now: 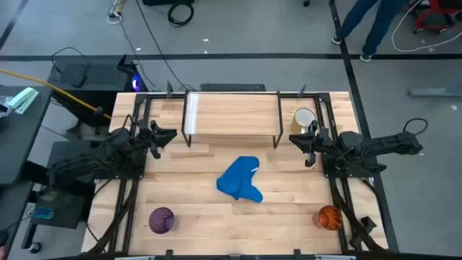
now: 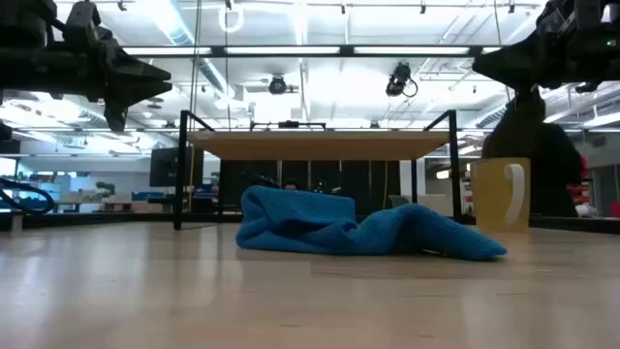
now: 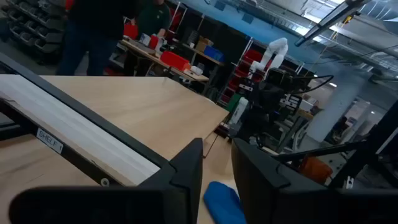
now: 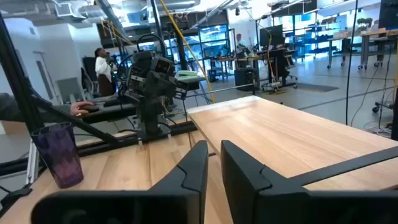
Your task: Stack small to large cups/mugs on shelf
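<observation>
Your left gripper (image 1: 172,135) and right gripper (image 1: 294,139) both hover empty, fingers slightly parted, flanking the shelf (image 1: 232,115); yellow mug (image 1: 304,118) at the shelf's 3 o'clock.

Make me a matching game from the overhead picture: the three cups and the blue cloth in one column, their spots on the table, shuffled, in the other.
Things:
1. translucent purple cup
2. translucent orange cup
3. yellow handled mug
4. crumpled blue cloth

Places:
A. middle of the table, in front of the low light-wood shelf
B. front corner on the right arm's side
C. beside the shelf's end, near the right gripper
D. front corner on the left arm's side

Pairs: 1-D, 2-B, 3-C, 4-A
</observation>
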Controlling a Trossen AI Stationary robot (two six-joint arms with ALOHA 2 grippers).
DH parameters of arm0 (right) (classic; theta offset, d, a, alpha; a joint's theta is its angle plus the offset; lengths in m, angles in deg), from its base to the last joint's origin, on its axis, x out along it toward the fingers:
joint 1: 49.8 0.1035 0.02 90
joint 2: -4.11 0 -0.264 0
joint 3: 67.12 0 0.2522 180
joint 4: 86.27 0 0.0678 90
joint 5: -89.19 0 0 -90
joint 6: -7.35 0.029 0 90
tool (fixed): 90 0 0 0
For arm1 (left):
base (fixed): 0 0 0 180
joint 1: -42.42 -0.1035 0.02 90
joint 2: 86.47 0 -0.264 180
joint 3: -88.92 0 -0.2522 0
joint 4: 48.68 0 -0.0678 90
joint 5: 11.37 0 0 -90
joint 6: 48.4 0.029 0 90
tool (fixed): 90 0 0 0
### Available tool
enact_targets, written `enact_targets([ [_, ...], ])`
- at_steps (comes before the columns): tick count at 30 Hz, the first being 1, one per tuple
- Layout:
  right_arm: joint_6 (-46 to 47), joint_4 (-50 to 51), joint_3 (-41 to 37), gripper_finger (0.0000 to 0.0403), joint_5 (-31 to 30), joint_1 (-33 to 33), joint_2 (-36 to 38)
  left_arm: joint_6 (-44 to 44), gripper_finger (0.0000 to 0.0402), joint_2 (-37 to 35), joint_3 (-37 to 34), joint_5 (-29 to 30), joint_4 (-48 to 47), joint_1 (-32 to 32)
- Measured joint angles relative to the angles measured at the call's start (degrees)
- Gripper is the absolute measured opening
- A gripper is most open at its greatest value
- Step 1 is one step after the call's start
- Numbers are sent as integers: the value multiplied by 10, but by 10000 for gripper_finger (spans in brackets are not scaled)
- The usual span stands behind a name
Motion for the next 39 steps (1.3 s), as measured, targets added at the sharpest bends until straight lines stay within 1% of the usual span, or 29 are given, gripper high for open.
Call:
enact_targets([
  [9, 0, 0, 0, 52, 0, 0, 0, 0, 85, 0, 0, 0, 0, 0],
  [29, 0, 0, 0, 52, 0, 0, 0, 0, 94, 0, 0, 0, 0, 0],
  [39, 0, 0, 0, 52, 0, 0, 0, 0, 85, 0, 0, 0, 0, 0],
])
